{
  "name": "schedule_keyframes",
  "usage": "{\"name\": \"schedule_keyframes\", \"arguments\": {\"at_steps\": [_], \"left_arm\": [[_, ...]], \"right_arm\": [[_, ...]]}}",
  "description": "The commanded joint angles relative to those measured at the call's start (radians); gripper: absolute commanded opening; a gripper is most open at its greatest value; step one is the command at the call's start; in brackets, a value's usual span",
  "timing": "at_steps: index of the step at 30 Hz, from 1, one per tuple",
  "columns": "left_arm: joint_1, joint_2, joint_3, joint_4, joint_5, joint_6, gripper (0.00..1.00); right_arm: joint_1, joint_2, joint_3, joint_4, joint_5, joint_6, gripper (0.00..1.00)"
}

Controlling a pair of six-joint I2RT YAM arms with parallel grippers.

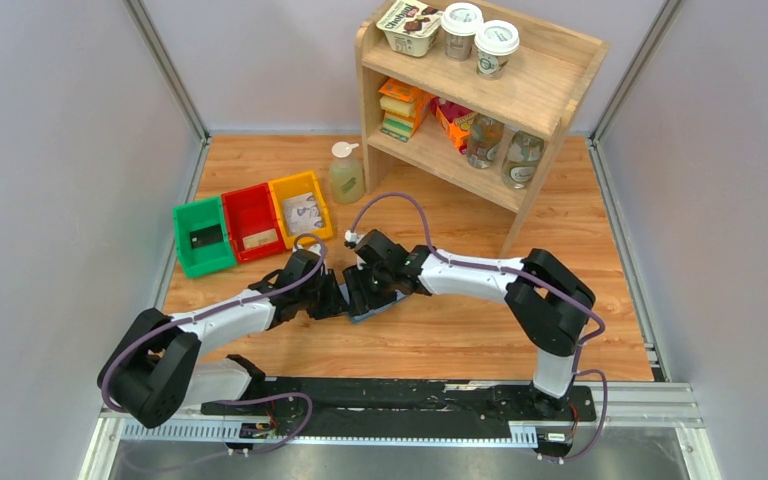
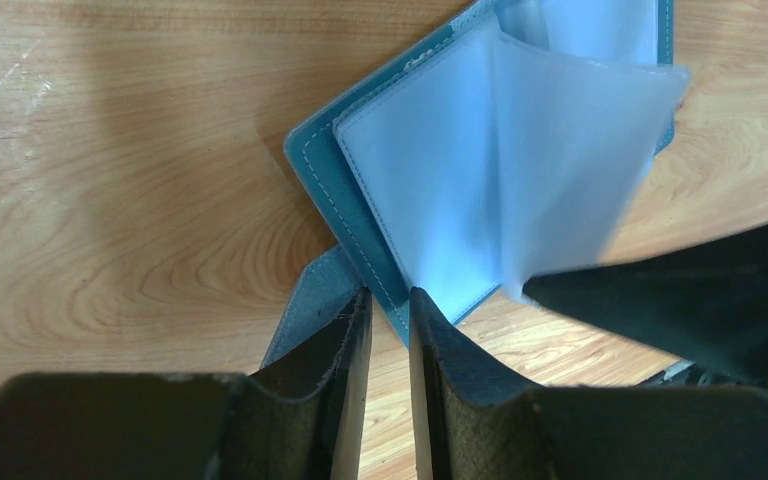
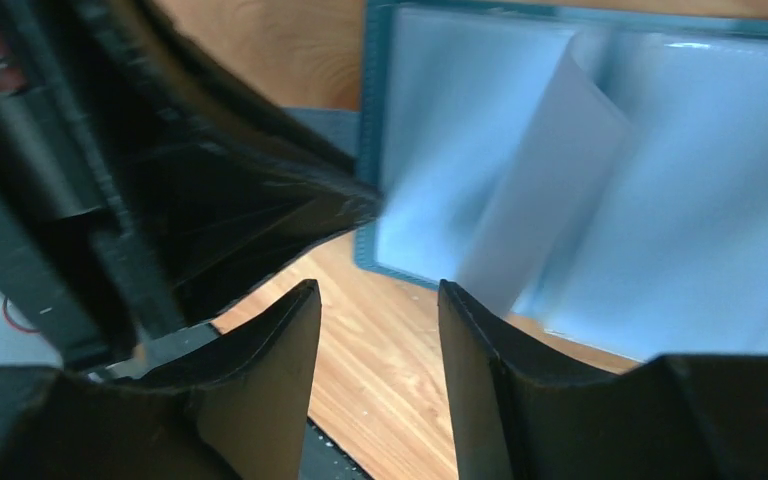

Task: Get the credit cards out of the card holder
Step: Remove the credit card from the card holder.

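The holder (image 2: 430,190) lies open on the worktop (image 2: 110,200) between the two arms, one clear leaf (image 2: 570,150) standing up from its sleeves. The left fingers (image 2: 352,345) stand only narrowly apart, with the holder's near corner just at their tips and nothing plainly pinched. The right fingers (image 3: 280,350) are spread over bare wood beside the raised leaf. Three cards (image 1: 258,239) lie in the bins (image 1: 222,208) at the far left. No card shows through the sleeves, though they are too cloudy to be sure. The likeliest slip is at the left: so little of that thin corner is between the tips that a pinch may slide off, and the holder would then skate across the smooth wood. The right fingers could close on the limp leaf instead of a card and crease it or drag the holder up whole. Both sets of fingers crowd the same edge, so a small misjudged reach may knock them together.
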Motion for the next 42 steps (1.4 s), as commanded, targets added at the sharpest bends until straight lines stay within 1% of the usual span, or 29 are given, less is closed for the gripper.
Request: {"name": "schedule_keyframes", "arguments": {"at_steps": [1, 4, 8, 9, 13, 18, 22, 28, 30, 33, 37, 40, 42], "left_arm": [[-0.006, 0.03, -0.042, -0.058, -0.017, -0.003, 0.29], [-0.006, 0.03, -0.04, -0.056, -0.017, -0.003, 0.28], [-0.006, 0.031, -0.04, -0.058, -0.017, -0.003, 0.28], [-0.006, 0.031, -0.04, -0.058, -0.015, -0.003, 0.28], [-0.006, 0.033, -0.042, -0.058, -0.017, -0.003, 0.28], [-0.006, 0.034, -0.039, -0.056, -0.015, -0.005, 0.27], [-0.006, 0.034, -0.036, -0.059, -0.015, -0.005, 0.27], [-0.006, 0.037, -0.036, -0.058, -0.014, -0.012, 0.27], [-0.006, 0.039, -0.037, -0.055, -0.011, -0.014, 0.27], [-0.006, 0.042, -0.036, -0.05, -0.009, -0.015, 0.26], [-0.006, 0.048, -0.034, -0.047, -0.004, -0.015, 0.26], [-0.009, 0.051, -0.033, -0.044, 0.0, -0.015, 0.26], [-0.006, 0.054, -0.031, -0.044, 0.002, -0.014, 0.26]], "right_arm": [[0.017, -0.051, 0.049, 0.024, -0.066, -0.046, 0.5], [0.014, -0.084, 0.045, -0.002, 0.002, -0.066, 0.53], [-0.01, -0.13, 0.022, -0.063, 0.246, -0.043, 0.61], [-0.023, -0.139, 0.013, -0.065, 0.268, -0.036, 0.63], [-0.056, -0.154, -0.018, -0.046, 0.311, -0.028, 0.71], [-0.064, -0.096, 0.002, -0.071, 0.331, -0.02, 0.77], [-0.064, -0.053, 0.008, -0.077, 0.325, -0.006, 0.78], [-0.063, -0.021, -0.006, -0.057, 0.29, 0.007, 0.78], [-0.063, -0.019, -0.015, -0.042, 0.264, 0.011, 0.77], [-0.064, -0.021, -0.03, -0.022, 0.231, 0.017, 0.72], [-0.063, -0.022, -0.033, -0.011, 0.211, 0.018, 0.63], [-0.063, -0.022, -0.033, -0.005, 0.202, 0.017, 0.59], [-0.064, -0.024, -0.03, 0.0, 0.158, 0.017, 0.57]]}}
